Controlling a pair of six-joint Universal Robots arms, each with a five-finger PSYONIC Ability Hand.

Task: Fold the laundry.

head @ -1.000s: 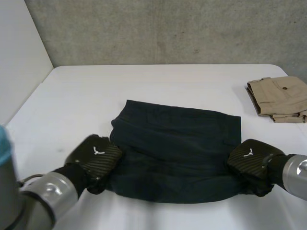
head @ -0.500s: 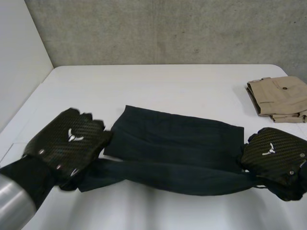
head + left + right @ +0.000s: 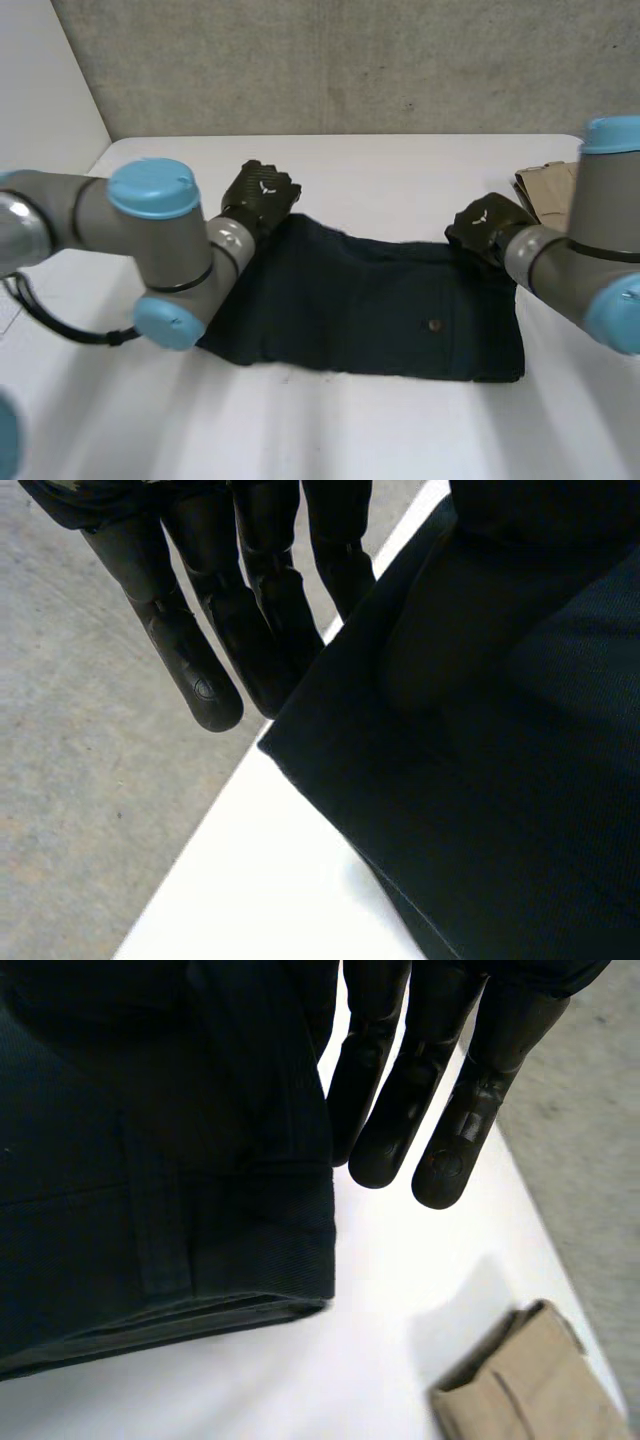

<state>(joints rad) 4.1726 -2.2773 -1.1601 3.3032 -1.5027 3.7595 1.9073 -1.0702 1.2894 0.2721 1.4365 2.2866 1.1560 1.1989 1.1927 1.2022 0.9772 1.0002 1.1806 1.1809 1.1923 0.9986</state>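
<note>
Though dark shorts (image 3: 370,300) hide both thumbs | left hand (image 3: 195,655) straight-fingered | right hand (image 3: 400,1110) likewise | tan garment (image 3: 520,1385) cropped.

A white table (image 3: 400,170) with rounded far corners fills the foreground under even, soft light. Behind it rises a rough grey concrete wall (image 3: 350,60). A plain white wall (image 3: 40,90) stands along the left side, meeting the concrete in a corner.

Tan garment (image 3: 545,192) mostly hidden behind right arm (image 3: 585,265).
</note>
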